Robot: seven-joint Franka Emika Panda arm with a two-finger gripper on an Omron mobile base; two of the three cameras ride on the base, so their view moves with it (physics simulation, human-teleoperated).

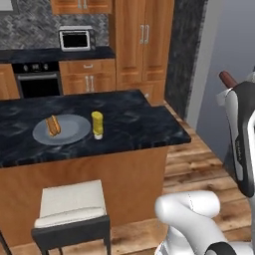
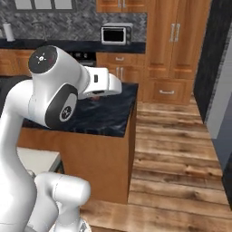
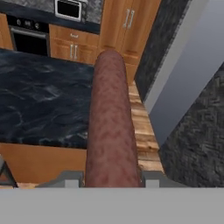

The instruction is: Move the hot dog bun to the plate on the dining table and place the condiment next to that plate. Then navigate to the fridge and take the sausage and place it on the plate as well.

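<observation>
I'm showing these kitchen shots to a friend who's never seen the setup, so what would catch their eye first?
First, the reddish sausage clamped in the gripper, its jaws shut on its lower end, running up the middle of the hand view. Next, on the dark island counter, the grey plate carrying the hot dog bun, with the yellow condiment bottle just right of it.

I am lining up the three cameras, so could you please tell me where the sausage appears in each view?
Left base view: the sausage pokes up at the right edge, above the arm.
Right base view: a reddish bit under the white wrist may be it; I cannot tell.
Hand view: it runs up the middle, gripped by the hand.
Shared landmark: the toaster oven on the back counter.
</observation>
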